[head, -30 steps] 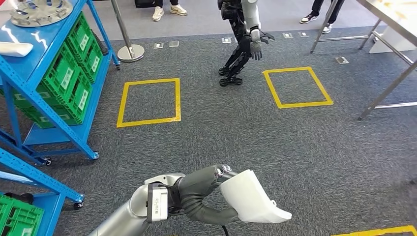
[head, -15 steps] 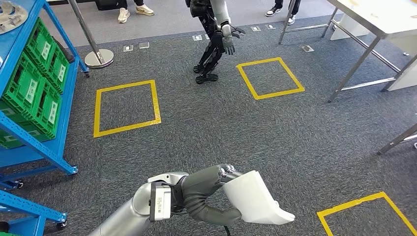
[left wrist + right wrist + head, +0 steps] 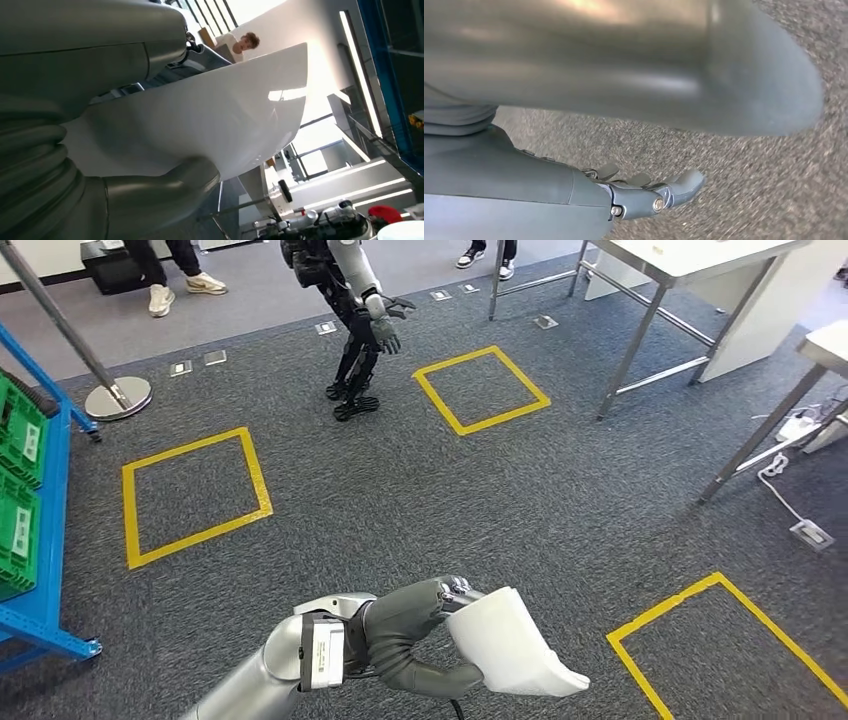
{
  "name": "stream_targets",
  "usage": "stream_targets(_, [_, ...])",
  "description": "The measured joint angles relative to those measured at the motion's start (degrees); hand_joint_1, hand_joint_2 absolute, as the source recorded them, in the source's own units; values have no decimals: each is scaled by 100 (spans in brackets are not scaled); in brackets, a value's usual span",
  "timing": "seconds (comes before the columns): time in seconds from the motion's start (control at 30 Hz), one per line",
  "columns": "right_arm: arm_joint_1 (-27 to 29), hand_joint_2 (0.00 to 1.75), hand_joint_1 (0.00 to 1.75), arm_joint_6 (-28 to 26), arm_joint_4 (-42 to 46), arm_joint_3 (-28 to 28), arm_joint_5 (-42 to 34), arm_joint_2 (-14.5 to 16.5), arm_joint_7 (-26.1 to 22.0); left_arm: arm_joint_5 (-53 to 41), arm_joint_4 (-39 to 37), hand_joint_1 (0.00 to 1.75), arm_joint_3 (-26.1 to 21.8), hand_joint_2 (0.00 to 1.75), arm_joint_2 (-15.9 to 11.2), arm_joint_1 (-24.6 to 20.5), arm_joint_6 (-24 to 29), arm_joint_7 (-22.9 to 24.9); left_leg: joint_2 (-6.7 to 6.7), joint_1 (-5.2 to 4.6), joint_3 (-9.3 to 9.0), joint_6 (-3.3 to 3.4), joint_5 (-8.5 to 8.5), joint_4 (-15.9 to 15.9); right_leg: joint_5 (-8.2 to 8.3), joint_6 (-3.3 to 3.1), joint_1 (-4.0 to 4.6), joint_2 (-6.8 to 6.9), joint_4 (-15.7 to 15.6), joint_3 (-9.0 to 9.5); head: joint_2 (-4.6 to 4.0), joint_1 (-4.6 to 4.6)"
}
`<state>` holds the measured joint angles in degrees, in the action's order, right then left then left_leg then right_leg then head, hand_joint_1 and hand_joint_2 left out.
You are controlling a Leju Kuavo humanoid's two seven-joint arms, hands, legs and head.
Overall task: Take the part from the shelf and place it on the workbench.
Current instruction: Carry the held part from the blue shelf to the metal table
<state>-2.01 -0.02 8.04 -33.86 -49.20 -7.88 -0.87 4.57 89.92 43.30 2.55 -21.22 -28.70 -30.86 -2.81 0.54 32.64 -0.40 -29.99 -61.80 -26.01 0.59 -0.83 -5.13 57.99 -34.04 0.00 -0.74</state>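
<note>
Above carpet (image 3: 560, 510), part (image 3: 510, 645) between fingers (image 3: 430, 678).

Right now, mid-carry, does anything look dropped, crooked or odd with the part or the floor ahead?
Nothing stands out. The left hand holds the white part firmly, thumb beneath it. The right hand hangs over grey carpet. Ahead, the yellow floor squares lie flat, another humanoid robot stands upright, and the workbench stands level.

Left hand (image 3: 405, 635) clasped; right hand (image 3: 644, 192) empty, fingers (image 3: 684, 182) extended.

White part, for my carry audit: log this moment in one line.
phase: carry | white part: held by left hand, over carpet | right hand: empty, fingers apart | workbench: ahead right
</note>
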Motion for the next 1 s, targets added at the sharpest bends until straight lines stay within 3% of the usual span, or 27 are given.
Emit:
stream_targets(0.07, [6,0,0,0,0,0,0,2,0,0,2,175,1,175,-3,0,0,0,-125,-3,-108,37,59,281,16,83,-5,-107,5,-44,0,-1])
stream_targets(0.13, [27,0,0,8,-3,-1,0,4,-15,1,6,175,2,175,2,-4,0,0,-11,-27,-113,117,92,301,42,162,-28,-175,-12,-77,0,-4])
stream_targets(0.2, [33,0,0,28,-8,-2,-2,8,-59,3,14,175,2,175,14,-9,1,0,120,-24,-131,194,126,343,-62,210,-25,28,158,-168,0,-25])
stream_targets(0.27, [7,0,0,42,-9,-2,-8,9,-116,2,21,175,2,175,17,-10,8,10,271,-30,-132,243,134,363,-394,236,-6,339,766,-463,0,-55])
stream_targets(0.33, [-7,0,0,49,-9,-2,-14,8,-144,-5,25,175,2,175,9,-5,24,37,428,-48,-125,264,122,361,-693,259,-8,438,1492,-815,0,-64])
stream_targets(0.37, [-1,0,0,54,-9,-2,-15,8,-151,-8,26,175,2,175,6,-2,34,55,503,-53,-126,266,115,360,-705,264,-10,456,1634,-878,0,-66])
stream_targets(0.4, [8,0,0,58,-9,-2,-15,8,-156,-10,26,175,2,175,5,0,44,67,573,-56,-130,262,105,358,-608,264,-11,475,1537,-818,0,-67])
stream_targets(0.43, [15,0,0,61,-9,-3,-15,8,-176,-15,28,175,2,175,5,1,56,79,637,-57,-139,253,93,355,-433,260,-12,516,1220,-640,0,-69])
stream_targets(0.5, [9,0,0,60,-9,-5,-14,6,-229,-32,37,175,2,175,4,0,76,92,751,-79,-164,213,57,340,-129,221,5,748,410,-193,0,-74])
stream_targets(0.57, [-7,0,0,62,-9,-11,-15,4,-287,-50,45,175,2,175,2,-1,92,97,846,-109,-189,156,23,336,-55,146,38,895,40,-8,0,-70])
stream_targets(0.63, [-9,0,0,75,-9,-17,-20,1,-325,-60,50,175,2,175,2,-6,82,96,949,-118,-221,98,-2,354,-59,73,48,793,27,-21,0,-62])
stream_targets(0.67, [-5,0,0,82,-9,-19,-24,-1,-335,-62,53,175,3,175,5,-13,62,92,933,-109,-234,66,-29,336,-52,47,34,734,15,-15,0,-62])
stream_targets(0.73, [-9,0,0,69,-9,-20,-50,-5,-339,-40,56,175,4,175,13,-39,-20,81,700,-85,-120,5,-226,30,-36,-11,-2,617,-9,7,0,-40])
stream_targets(0.8, [-26,0,0,53,-9,-20,-98,-11,-338,-5,33,175,9,175,12,-56,-121,76,408,-62,241,-25,-583,-724,-35,-46,-9,489,-12,10,0,-15])
stream_targets(0.83, [-31,0,0,52,-9,-20,-115,-14,-338,5,15,175,14,175,9,-58,-158,76,350,-60,434,-30,-710,-1092,-35,-52,-7,414,-11,10,0,-10])
stream_targets(0.87, [-30,0,0,52,-9,-20,-129,-16,-337,10,-3,175,21,175,8,-59,-184,76,320,-59,560,-29,-735,-1305,-36,-53,-6,334,-10,14,0,-7])
stream_targets(0.9, [-27,0,0,52,-9,-20,-135,-17,-337,13,-15,175,29,175,10,-61,-200,76,303,-57,580,-22,-634,-1288,-36,-51,-6,252,-8,21,0,-3])
stream_targets(0.93, [-25,0,0,52,-9,-20,-140,-18,-336,16,-22,175,38,175,14,-65,-207,76,276,-51,487,-11,-430,-1035,-37,-46,-8,171,-6,33,0,0])
stream_targets(1.0, [-26,0,0,52,-9,-20,-146,-20,-337,22,-28,175,54,175,26,-82,-218,77,52,-25,155,9,-2,-228,-44,-10,-10,13,8,41,0,6])
